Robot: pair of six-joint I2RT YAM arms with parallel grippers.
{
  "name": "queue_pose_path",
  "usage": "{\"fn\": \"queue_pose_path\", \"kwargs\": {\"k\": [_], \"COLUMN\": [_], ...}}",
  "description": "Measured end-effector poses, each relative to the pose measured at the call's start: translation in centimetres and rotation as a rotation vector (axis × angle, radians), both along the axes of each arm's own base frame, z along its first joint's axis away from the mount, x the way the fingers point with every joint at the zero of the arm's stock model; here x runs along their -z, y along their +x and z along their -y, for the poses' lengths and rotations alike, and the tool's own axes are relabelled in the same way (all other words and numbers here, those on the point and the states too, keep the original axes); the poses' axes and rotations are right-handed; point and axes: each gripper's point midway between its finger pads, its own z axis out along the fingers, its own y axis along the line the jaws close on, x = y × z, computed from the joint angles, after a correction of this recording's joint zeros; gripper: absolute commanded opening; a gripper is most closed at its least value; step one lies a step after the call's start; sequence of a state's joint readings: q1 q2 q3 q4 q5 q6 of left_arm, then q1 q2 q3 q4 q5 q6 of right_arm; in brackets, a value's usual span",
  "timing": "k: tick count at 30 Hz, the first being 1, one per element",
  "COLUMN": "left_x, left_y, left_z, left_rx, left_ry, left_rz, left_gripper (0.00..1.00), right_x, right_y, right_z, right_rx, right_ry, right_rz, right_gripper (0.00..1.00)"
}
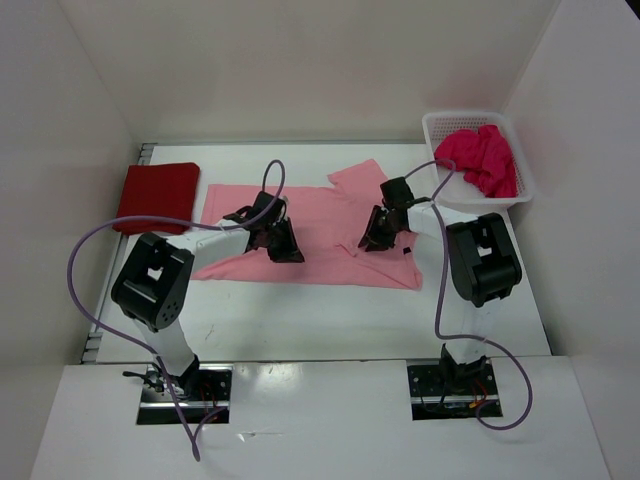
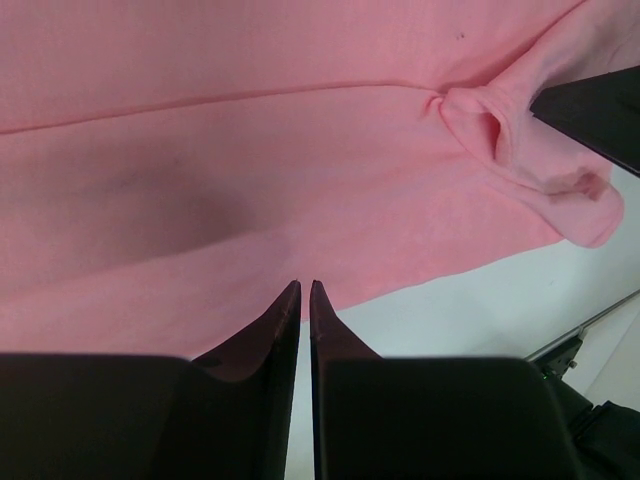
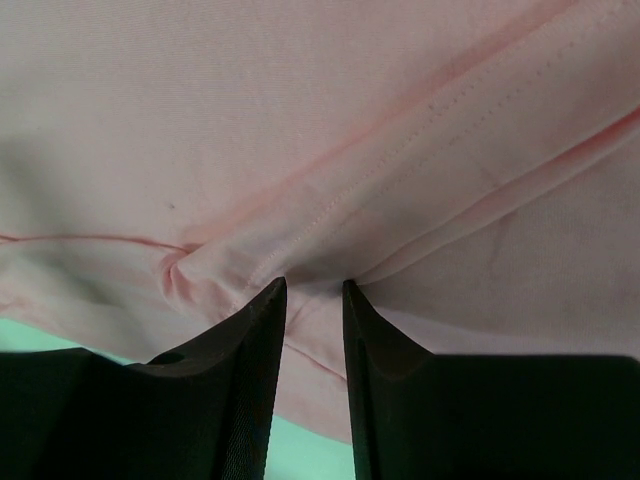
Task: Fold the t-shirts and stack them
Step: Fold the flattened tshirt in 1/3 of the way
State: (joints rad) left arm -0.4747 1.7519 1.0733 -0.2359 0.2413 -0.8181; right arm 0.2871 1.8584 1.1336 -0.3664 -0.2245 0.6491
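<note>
Lying folded at nine o'clock on the counter [image 1: 330, 320], the dark red t-shirt [image 1: 157, 197] is a flat rectangle. The left claw [image 2: 305, 288], clenched to a slit, hovers over the light pink t-shirt [image 1: 320, 215]. The right claw [image 3: 313, 288] stands released over its stitched seam. At two o'clock, the magenta t-shirt [image 1: 485, 158] crumples in a white mesh basket [image 1: 432, 125].

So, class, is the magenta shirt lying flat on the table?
No, the magenta shirt sits bunched up inside the basket at the far right corner.
</note>
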Motion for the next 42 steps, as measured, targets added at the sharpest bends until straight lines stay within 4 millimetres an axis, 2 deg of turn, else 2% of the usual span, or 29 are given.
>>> {"fn": "queue_pose_path", "kwargs": {"k": [2,4,7,12,15,19,21,22,23,24,27,28,30,32,35,38,42], "left_x": [0.1,0.5,1.0,1.6,2.0,2.3,2.4,2.4,2.4,2.4,2.3,2.2,1.8,1.3,0.8,0.6,1.1], "left_y": [0.0,-0.3,-0.7,-1.2,-1.6,-1.8,-1.8,-1.9,-1.9,-2.0,-2.0,-1.9,-1.5,-0.9,-0.1,1.2,2.1], "left_z": [0.0,-0.1,-0.4,-0.6,-0.8,-1.0,-1.1,-1.2,-1.2,-1.2,-1.3,-1.3,-1.3,-1.5,-2.9,-5.6,-9.0], "left_rx": [0.0,0.001,0.0,0.0,0.0,-0.002,-0.005,-0.005,-0.006,-0.006,-0.006,-0.006,-0.009,-0.018,-0.039,-0.089,-0.14], "left_ry": [-0.002,0.002,0.009,0.016,0.023,0.029,0.035,0.037,0.04,0.042,0.046,0.05,0.055,0.057,0.067,0.095,0.148], "left_rz": [0.004,-0.003,-0.018,-0.031,-0.042,-0.049,-0.051,-0.053,-0.056,-0.06,-0.063,-0.063,-0.053,-0.039,-0.019,-0.008,-0.012], "left_gripper": [0.13,0.13,0.13,0.14,0.14,0.14,0.14,0.14,0.14,0.14,0.14,0.14,0.14,0.14,0.14,0.14,0.13], "right_x": [0.2,0.2,0.5,0.2,-0.6,-1.8,-2.2,-2.4,-2.6,-2.8,-3.6,-3.9,-4.8,-6.0,-6.8,-5.3,-2.0], "right_y": [0.1,0.2,0.2,0.8,2.5,5.9,7.6,8.5,9.1,9.4,9.4,9.2,7.7,5.4,2.1,-0.6,-3.5], "right_z": [-0.1,-0.2,-0.5,-0.7,-1.2,-2.3,-3.0,-3.4,-3.7,-3.9,-4.0,-3.9,-3.3,-2.6,-2.3,-3.6,-6.4], "right_rx": [-0.002,-0.007,-0.008,-0.007,-0.007,-0.003,-0.005,-0.005,-0.002,-0.005,-0.007,-0.006,-0.002,-0.008,-0.028,-0.079,-0.176], "right_ry": [0.003,0.008,0.018,0.02,0.031,0.056,0.071,0.083,0.095,0.102,0.11,0.109,0.102,0.104,0.104,0.094,0.067], "right_rz": [-0.007,-0.006,-0.016,-0.012,0.011,0.062,0.08,0.089,0.097,0.102,0.113,0.122,0.131,0.141,0.142,0.1,0.017], "right_gripper": [0.35,0.22,0.1,0.07,0.06,0.06,0.13,0.28,0.34,0.37,0.39,0.39,0.3,0.12,0.01,0.0,0.0]}}
